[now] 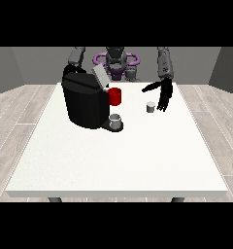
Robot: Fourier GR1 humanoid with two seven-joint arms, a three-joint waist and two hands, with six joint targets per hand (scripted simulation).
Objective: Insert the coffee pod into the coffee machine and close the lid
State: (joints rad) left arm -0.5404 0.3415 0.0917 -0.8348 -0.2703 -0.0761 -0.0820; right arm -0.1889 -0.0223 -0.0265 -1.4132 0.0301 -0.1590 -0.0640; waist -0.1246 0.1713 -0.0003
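Front view, as I see it from my station:

Surface: a large white rectangular table (113, 160) on dark legs, most of its top bare on the side nearest the camera.

Room: pale wood-plank floor on either side of the table, with grey walls behind the robot.

Machines, one: a bulky black coffee machine (84, 104) stands on the table's far part at the view's left, with its grey lid (100, 77) tilted up and open.

Cups, two: I count a red cylindrical cup (115, 96) just beside the machine's upper front, and a small grey metal cup (115, 120) on the machine's dark base tray.

Pods, one: a small grey-white coffee pod (150, 107) sits upright on the table, well apart from the machine, to the right of the red cup.

Hands, one plainly seen: the black hand at the view's right (163, 95) hangs just beside the pod, on its right, fingers straight and pointing down, thumb spread towards the machine. It holds nothing; I cannot tell whether a fingertip touches the pod.

Other hand: the arm at the view's left drops behind the machine, and I see only part of the black hand there.

Robot body: a grey torso with a purple ring (116, 59) shows at the table's far edge.
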